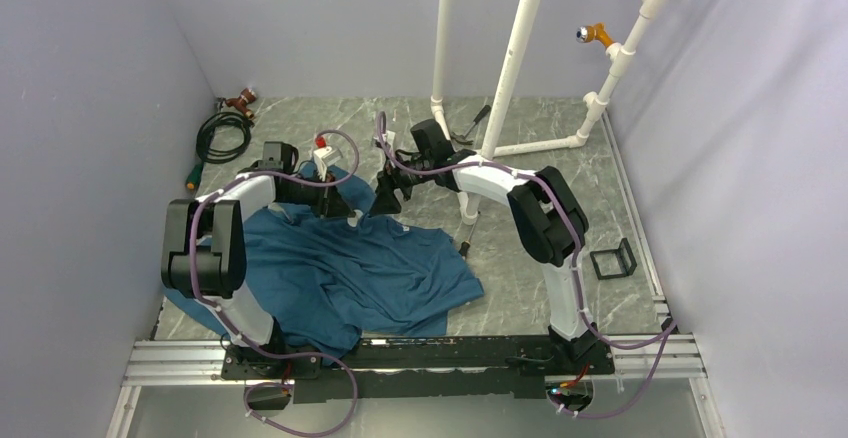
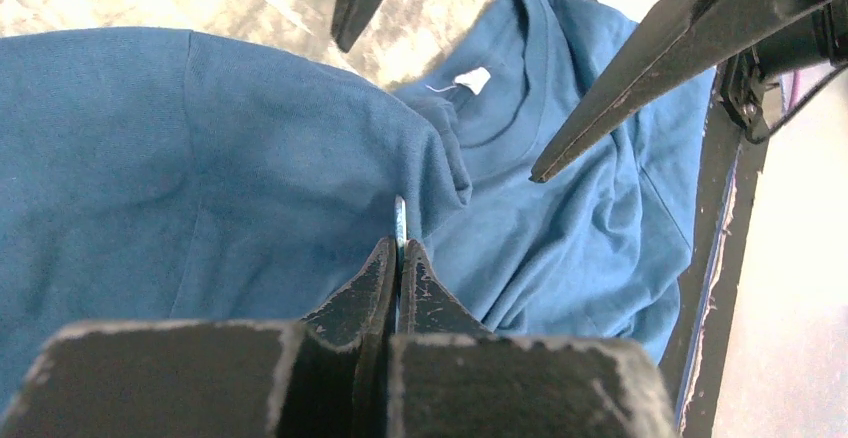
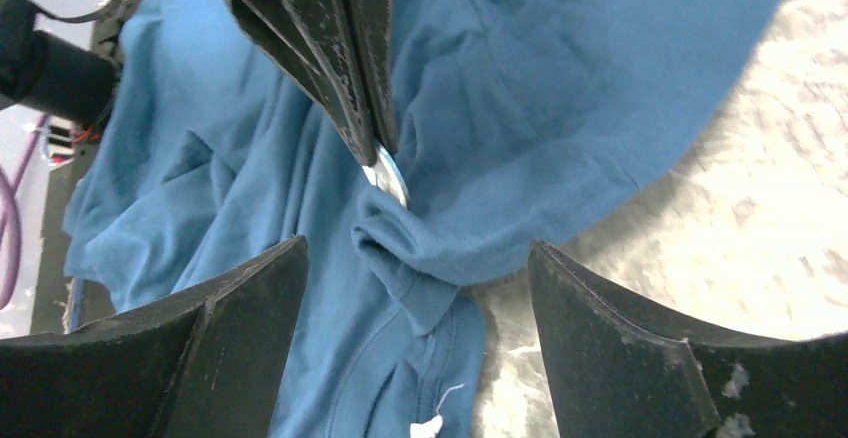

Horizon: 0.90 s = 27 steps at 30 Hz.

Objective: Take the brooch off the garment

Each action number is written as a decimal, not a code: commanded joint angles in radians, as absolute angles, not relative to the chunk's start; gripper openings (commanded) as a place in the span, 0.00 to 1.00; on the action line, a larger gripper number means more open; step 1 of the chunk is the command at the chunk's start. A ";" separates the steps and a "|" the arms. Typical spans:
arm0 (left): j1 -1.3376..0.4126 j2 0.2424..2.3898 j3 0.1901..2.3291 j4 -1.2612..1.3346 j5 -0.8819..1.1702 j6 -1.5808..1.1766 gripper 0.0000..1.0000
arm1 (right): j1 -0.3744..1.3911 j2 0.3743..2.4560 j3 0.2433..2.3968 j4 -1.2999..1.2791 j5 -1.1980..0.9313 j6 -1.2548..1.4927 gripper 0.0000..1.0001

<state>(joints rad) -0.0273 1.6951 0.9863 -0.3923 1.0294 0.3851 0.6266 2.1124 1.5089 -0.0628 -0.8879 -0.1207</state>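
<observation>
Left wrist view: left gripper (image 2: pixel 400 250) jaws are clamped on the brooch (image 2: pixel 400 220), seen edge-on just beside the collar (image 2: pixel 525 98) of the garment (image 2: pixel 200 158), evidently to pull it free. The right gripper (image 3: pixel 418 250) jaws stand wide apart over that collar, presumably ready to restrain the cloth.

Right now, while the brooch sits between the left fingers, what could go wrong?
1. The left fingers pinch only the edge of the brooch; it could slip out.
2. The garment is bunched against the brooch, and the open right fingers hold no cloth, so a pull may lift the garment along.
</observation>
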 commanded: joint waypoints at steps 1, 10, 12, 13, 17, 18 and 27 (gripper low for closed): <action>-0.026 1.644 1.025 -0.515 1.129 0.583 0.00 | 0.639 2.053 1.519 0.009 -1.033 -0.172 0.80; -0.025 1.611 1.018 -0.601 1.170 0.761 0.00 | 0.657 2.078 1.489 0.113 -1.076 -0.097 0.61; -0.025 1.610 1.020 -0.615 1.175 0.786 0.00 | 0.662 2.080 1.480 0.136 -1.075 -0.086 0.57; -0.026 1.611 1.023 -0.618 1.177 0.788 0.00 | 0.665 2.081 1.475 0.148 -1.074 -0.083 0.56; -0.026 1.611 1.027 -0.631 1.187 0.807 0.00 | 0.678 2.086 1.461 0.156 -1.075 -0.100 0.49; -0.026 1.611 1.026 -0.632 1.188 0.811 0.00 | 0.681 2.086 1.452 0.161 -1.079 -0.103 0.49; -0.026 1.614 1.047 -0.670 1.203 0.850 0.00 | 0.702 2.097 1.428 0.181 -1.077 -0.107 0.42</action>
